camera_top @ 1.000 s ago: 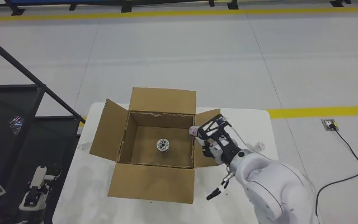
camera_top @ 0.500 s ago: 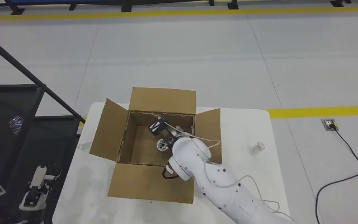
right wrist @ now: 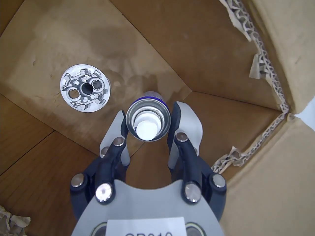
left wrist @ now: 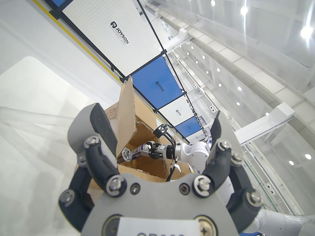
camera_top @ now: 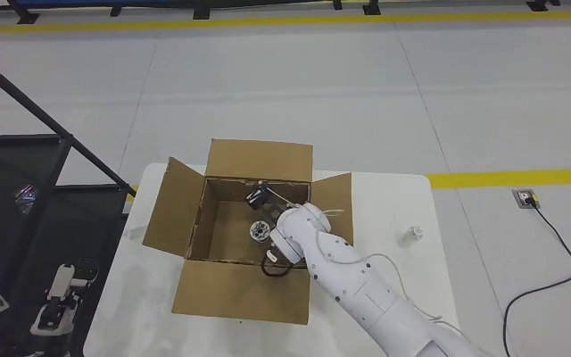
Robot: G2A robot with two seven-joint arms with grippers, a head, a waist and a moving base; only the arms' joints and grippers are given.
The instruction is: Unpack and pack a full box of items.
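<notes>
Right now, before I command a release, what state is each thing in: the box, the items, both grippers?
cardboard box: open, flaps folded out.
spray can: released, between the opening fingers, inside the box.
metal disc: lying flat on the box floor, free.
small bottle: on the table, outside the box.
right gripper: opening around the spray can.
left gripper: open, empty.

Open cardboard box [camera_top: 241,290] on the white table [camera_top: 393,201], flaps splayed out. My right gripper [camera_top: 259,194] is down inside toward the 3 o'clock wall, with a metal disc [camera_top: 260,231] at its 8 o'clock. A small clear bottle [camera_top: 411,236] stands off at the box's 3 o'clock.
</notes>
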